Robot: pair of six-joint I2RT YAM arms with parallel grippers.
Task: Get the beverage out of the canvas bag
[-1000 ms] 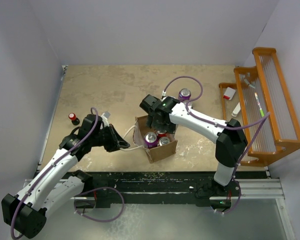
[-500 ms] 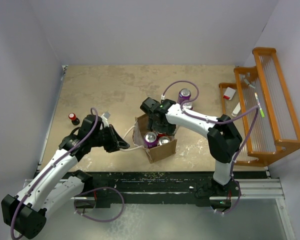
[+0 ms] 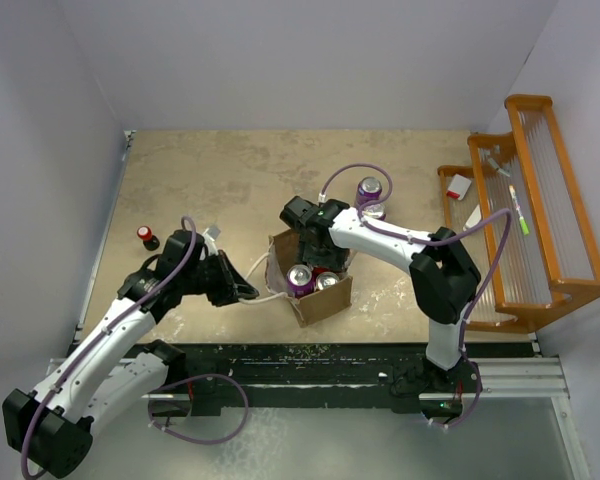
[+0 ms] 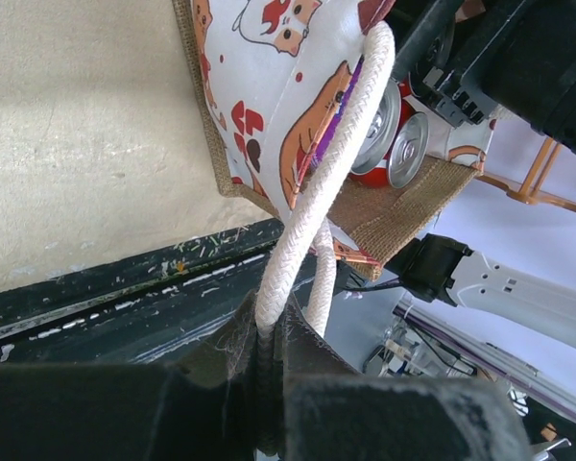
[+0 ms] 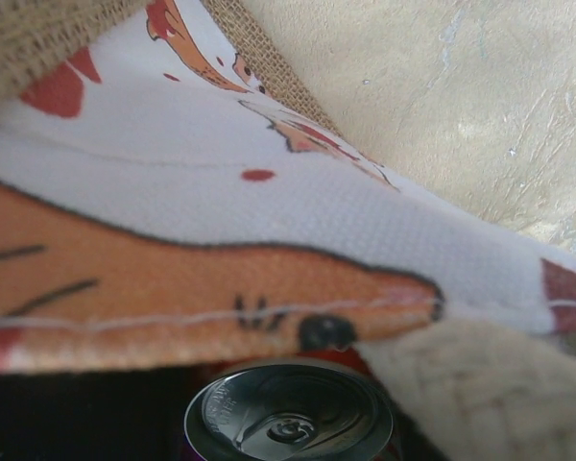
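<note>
- Over the last second the right arm's elbow swung in toward the middle of the table, and the right gripper [image 3: 317,255] sank lower into the mouth of the tan-brown burlap canvas bag [image 3: 325,303]. The left arm stayed put.
- The bag stood upright and open near the front middle of the beige tabletop [image 3: 210,180], with its pale cat-printed lining [image 5: 221,221] showing.
- Inside stood a purple drink can with a silver top [image 3: 300,278] and a second silver-topped can [image 3: 329,283] just beside it. A red can [image 3: 321,268] stood behind them, partly under the right gripper.
- The left gripper [image 3: 242,290] was clamped tight on the white rope loop handle [image 4: 317,202], which was drawn out to the left of the bag.
- The right gripper's fingers were hidden by the bag wall and lining, so I could not tell whether they stood wide or gripped anything. Its wrist view showed a can top close below, possibly the red can's.
- Another purple can [image 3: 368,190] stood on the table behind the bag.
- A small red-capped dark bottle [image 3: 147,237] stood well apart at the left, and an orange wooden rack [image 3: 540,200] lined the right edge.
</note>
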